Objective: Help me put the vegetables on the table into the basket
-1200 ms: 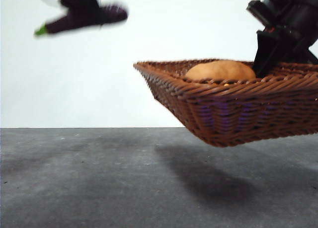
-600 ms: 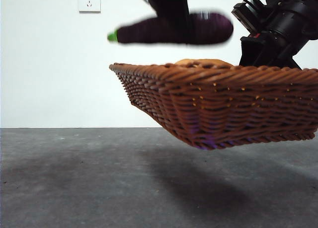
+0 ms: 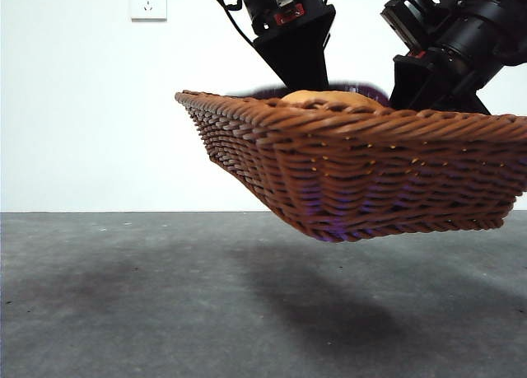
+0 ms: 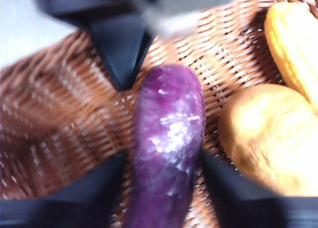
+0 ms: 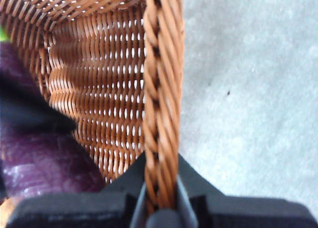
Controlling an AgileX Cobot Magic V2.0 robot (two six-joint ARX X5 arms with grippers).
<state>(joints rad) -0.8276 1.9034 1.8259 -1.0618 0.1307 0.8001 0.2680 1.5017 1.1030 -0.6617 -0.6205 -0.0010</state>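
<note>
Now lowering into the basket (image 3: pixel 346 172) since half a second ago, when hanging clear above the rim: eggplant (image 4: pixel 169 143), glossy purple, lying lengthwise between the left gripper (image 4: pixel 164 198) jaws, apparently pinched on both flanks, over the weave beside the potato (image 4: pixel 268 138) and the yellow piece (image 4: pixel 293 39). Holding the basket aloft off the table (image 3: pixel 123 296): right gripper (image 5: pixel 161 198), pressed together on the braided rim, close beside the eggplant.
</note>
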